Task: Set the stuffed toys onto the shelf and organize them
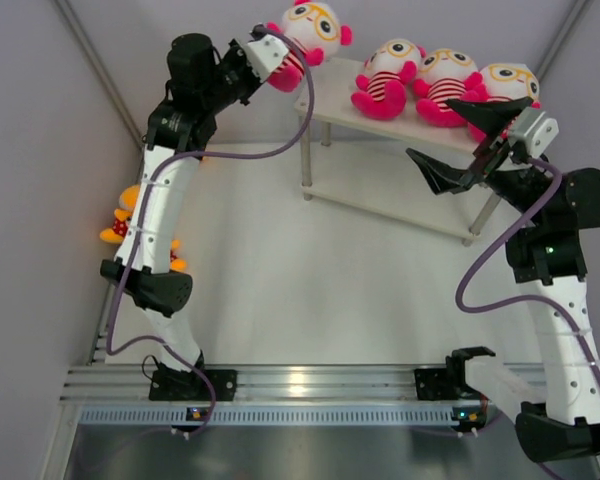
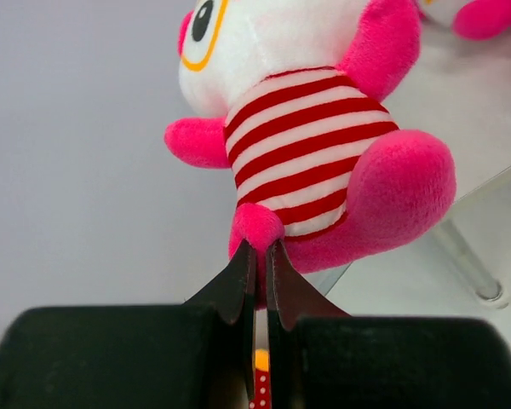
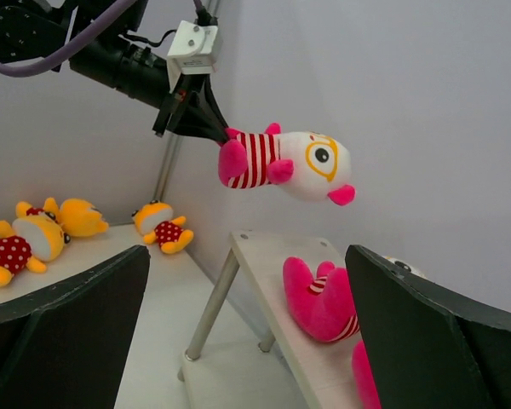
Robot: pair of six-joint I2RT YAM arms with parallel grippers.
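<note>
We find the left gripper (image 1: 276, 70) pinching a pink doll (image 1: 310, 28) by one foot. It hangs head-outward over the shelf (image 1: 332, 100), above its top board's bare left end.

Both arms are built of white tube links, the left arm (image 1: 160, 205) and right arm (image 1: 570, 340) alike, joined by black motor housings (image 1: 190, 60). A purple cable (image 1: 130, 290) runs along each one. A small white block (image 1: 533, 128) caps each wrist. The left gripper (image 2: 260, 249) and right gripper (image 1: 467, 140) each carry 2 black, wedge-shaped fingers (image 3: 447, 332). A green light (image 1: 550, 248) glows on the right arm's dark joint. Black bases (image 1: 192, 383) stand on a grooved aluminium rail (image 1: 310, 385) at the table's (image 1: 310, 290) near edge.
</note>
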